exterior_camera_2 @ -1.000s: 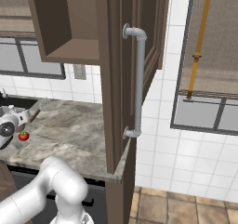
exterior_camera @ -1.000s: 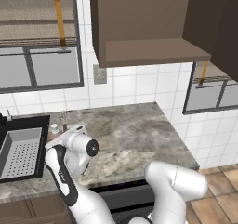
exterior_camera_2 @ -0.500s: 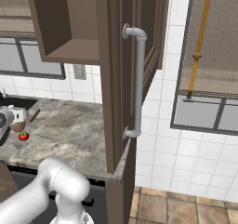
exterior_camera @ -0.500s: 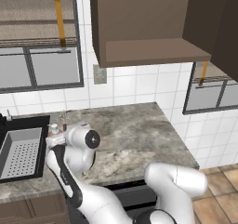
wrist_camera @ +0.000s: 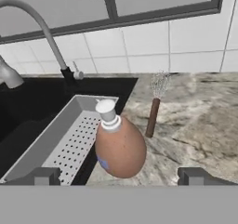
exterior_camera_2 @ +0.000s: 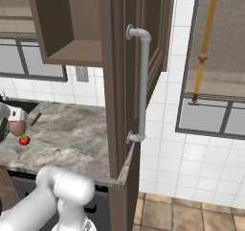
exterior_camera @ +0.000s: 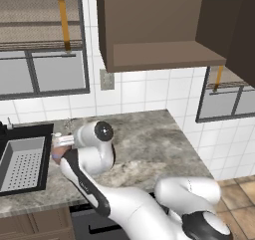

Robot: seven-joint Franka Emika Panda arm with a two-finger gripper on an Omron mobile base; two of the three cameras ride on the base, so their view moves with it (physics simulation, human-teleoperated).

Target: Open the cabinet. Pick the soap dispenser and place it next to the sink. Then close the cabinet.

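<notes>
The soap dispenser, a rounded brown bottle with a white pump, stands on the counter right beside the sink, leaning slightly. My gripper is open, and its fingertips sit wide to either side of the bottle without touching it. From the left base view the gripper hovers over the dispenser at the sink's right rim. The cabinet is open with a bare shelf. Its door swings out, carrying the silver bar handle.
A brown-handled whisk lies on the marble counter behind the bottle. A small red tomato rests close to the dispenser. The curved faucet arches over the basin. The open door juts out over the counter's right end.
The hand has lifted and drawn back a little from the bottle, with its jaws still wide. The dispenser stays where it stands by the sink.
</notes>
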